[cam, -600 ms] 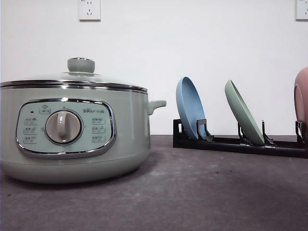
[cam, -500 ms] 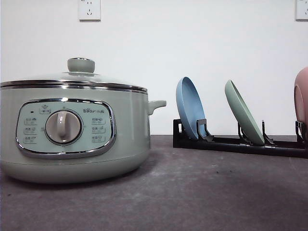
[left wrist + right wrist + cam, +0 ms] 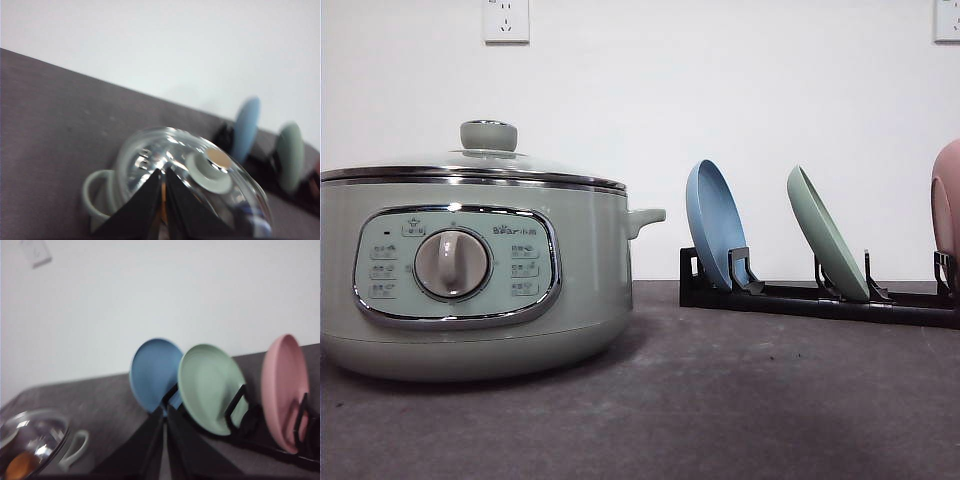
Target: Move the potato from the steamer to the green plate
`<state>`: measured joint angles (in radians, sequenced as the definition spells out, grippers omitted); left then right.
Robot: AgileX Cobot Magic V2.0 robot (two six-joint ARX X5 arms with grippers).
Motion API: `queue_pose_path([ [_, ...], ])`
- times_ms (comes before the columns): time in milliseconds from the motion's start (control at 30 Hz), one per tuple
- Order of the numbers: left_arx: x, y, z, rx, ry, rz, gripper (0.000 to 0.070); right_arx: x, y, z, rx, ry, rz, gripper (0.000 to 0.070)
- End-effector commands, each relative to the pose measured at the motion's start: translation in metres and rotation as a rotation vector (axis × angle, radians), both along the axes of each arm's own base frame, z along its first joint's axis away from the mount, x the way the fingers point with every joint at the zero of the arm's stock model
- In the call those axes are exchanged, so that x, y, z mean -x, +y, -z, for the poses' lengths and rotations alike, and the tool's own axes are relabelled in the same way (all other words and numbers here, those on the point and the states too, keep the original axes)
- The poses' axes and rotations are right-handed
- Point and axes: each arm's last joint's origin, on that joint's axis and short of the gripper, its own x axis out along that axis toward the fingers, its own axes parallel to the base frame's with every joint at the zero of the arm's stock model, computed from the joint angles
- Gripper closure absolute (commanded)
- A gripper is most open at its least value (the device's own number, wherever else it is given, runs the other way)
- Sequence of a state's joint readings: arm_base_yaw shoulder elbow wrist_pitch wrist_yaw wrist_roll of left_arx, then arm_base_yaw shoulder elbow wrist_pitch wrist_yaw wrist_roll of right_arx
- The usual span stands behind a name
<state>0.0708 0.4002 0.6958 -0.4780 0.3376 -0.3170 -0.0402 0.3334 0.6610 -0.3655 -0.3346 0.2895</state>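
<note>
Steamer [image 3: 470,270]: stands on the dark grey table [image 3: 740,400], control panel and dial facing the front camera; it is the landmark for all else.
Lid [image 3: 480,165]: glass, seated on the steamer's chrome rim, green knob [image 3: 488,135] upright at its centre; it closes the pot over the potato.
Potato [image 3: 20,466]: inside the steamer, seen as an orange-brown lump through the glass in the right wrist view; blurred, so its exact resting spot in the pot cannot be told.
Side handle [image 3: 645,217]: juts from the steamer toward the rack.
Rack [image 3: 820,298]: black, on the table to the right of the steamer and farther back, apart from it.
Blue plate [image 3: 715,225]: on edge in the rack slot nearest the steamer, leaning toward the pot.
Green plate [image 3: 827,235]: on edge in the next slot, beyond the blue plate as counted from the steamer, leaning the same way; black rack prongs cross its lower edge.
Pink plate [image 3: 947,215]: farthest from the steamer, cut by the frame edge in the front view.
Left gripper [image 3: 162,210]: back from the steamer, not over its lid; the fingers almost meet, only a thin slit between the tips, nothing held.
Right gripper [image 3: 165,450]: off to the rack side of the steamer, pointing at the blue and green plates; fingers likewise almost together, holding nothing.
Wall sockets [image 3: 506,20]: on the white wall behind the steamer.
</note>
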Motion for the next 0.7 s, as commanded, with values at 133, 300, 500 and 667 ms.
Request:
queue_pose_path([
  [133,-0.012,-0.003,-0.031,-0.116,0.039,0.164,0.0697,-0.017,0.002,-0.031,0.130,0.128,-0.126,0.0699],
  [300,-0.023,-0.009,-0.048,-0.135,0.085,0.299,0.0697,-0.035,0.005,-0.048,0.174,0.227,-0.268,0.0699],
  [500,-0.030,-0.020,-0.055,-0.176,0.166,0.451,0.0697,-0.050,0.010,-0.057,0.197,0.341,-0.361,0.0699],
  [667,-0.032,-0.025,-0.056,-0.190,0.172,0.498,0.0697,-0.053,0.015,-0.054,0.228,0.403,-0.414,0.0699],
])
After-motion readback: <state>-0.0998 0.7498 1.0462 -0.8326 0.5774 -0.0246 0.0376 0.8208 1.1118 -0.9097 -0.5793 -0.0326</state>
